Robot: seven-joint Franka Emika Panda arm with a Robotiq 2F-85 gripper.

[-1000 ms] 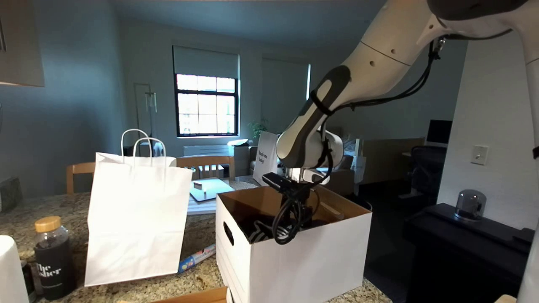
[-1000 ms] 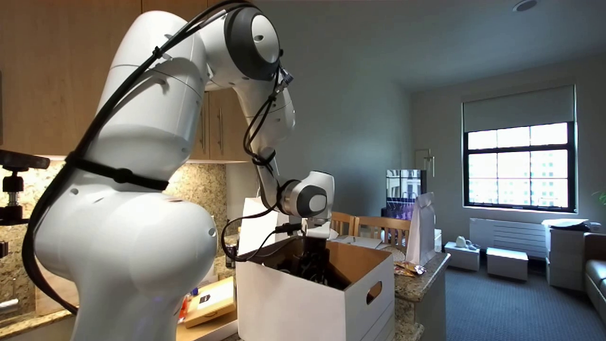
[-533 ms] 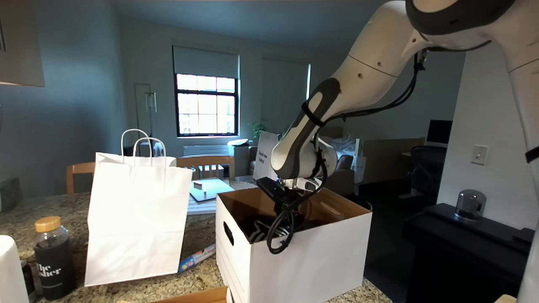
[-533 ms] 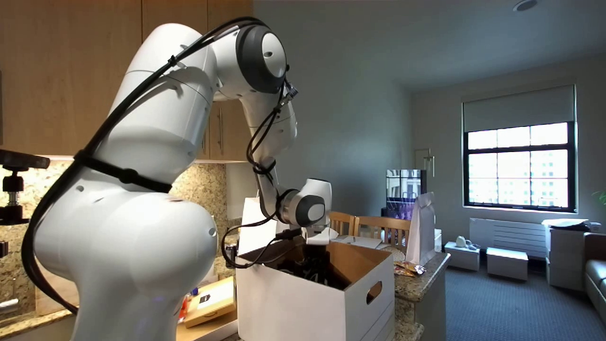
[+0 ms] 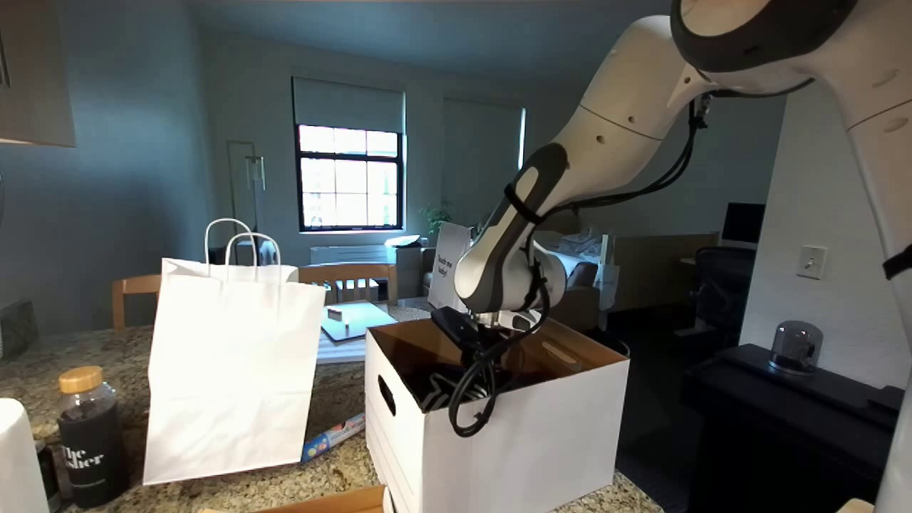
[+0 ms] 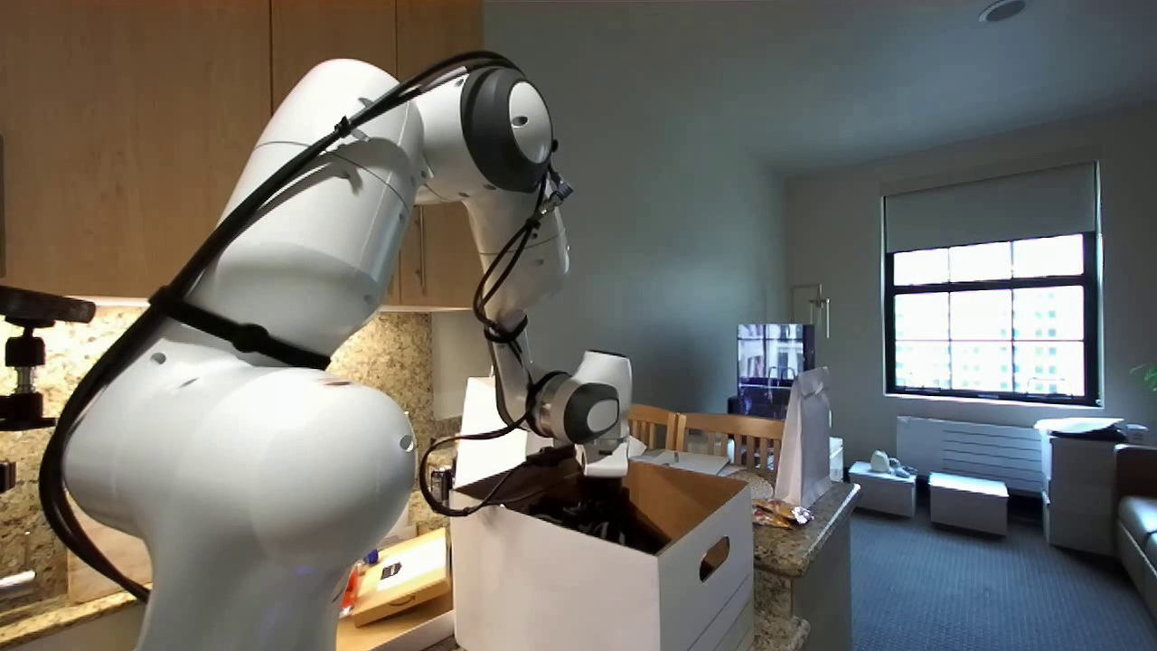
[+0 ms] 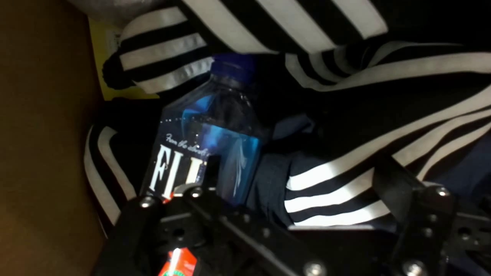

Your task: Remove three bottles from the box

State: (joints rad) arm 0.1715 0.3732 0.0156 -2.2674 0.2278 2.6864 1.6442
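Reaching lower into the white box [image 5: 527,442] than a second earlier, the gripper [image 7: 303,180] is pictured with its fingers [image 7: 395,186] spread wide apart. A blue-capped bottle [image 7: 201,140] is seen among striped clothes [image 7: 345,153] near the box's brown inner wall, partly hidden by one finger; contact cannot be told. The box is set by the counter's edge [image 5: 621,499], left unmoved.

Box [image 5: 531,452] in both exterior views, wrist view close, downward
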